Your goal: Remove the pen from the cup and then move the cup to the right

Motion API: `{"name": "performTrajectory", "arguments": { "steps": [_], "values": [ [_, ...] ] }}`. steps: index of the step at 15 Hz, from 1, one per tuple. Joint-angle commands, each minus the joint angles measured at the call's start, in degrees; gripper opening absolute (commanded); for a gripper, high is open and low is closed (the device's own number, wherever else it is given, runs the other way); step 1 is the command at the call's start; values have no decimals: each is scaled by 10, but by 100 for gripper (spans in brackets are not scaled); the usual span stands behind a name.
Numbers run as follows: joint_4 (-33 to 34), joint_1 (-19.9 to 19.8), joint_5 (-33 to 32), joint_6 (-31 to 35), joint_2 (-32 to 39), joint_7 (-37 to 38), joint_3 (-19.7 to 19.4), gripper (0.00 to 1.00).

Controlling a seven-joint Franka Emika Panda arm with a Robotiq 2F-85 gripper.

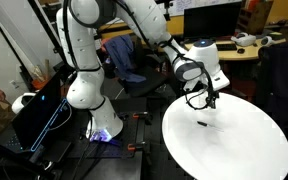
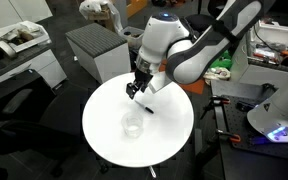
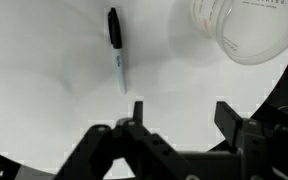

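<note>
Two things lie beyond our gripper, whose jaws stand wide and empty. In the wrist view the pen lies flat on the white table, up-left, pointing away. The clear cup stands apart, up-right.

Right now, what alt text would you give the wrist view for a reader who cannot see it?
A dark pen lies flat on the white table, outside and apart from the clear cup at upper right. The gripper enters from the bottom edge, jaws open and empty, the pen just beyond them.
</note>
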Motion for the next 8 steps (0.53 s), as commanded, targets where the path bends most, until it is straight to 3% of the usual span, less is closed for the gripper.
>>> {"name": "performTrajectory", "arguments": {
  "steps": [1,8],
  "values": [
    [8,33,-8,-28,-10,-1,-30,100],
    [4,93,-93,-23,-32,24,-67,100]
  ]
}}
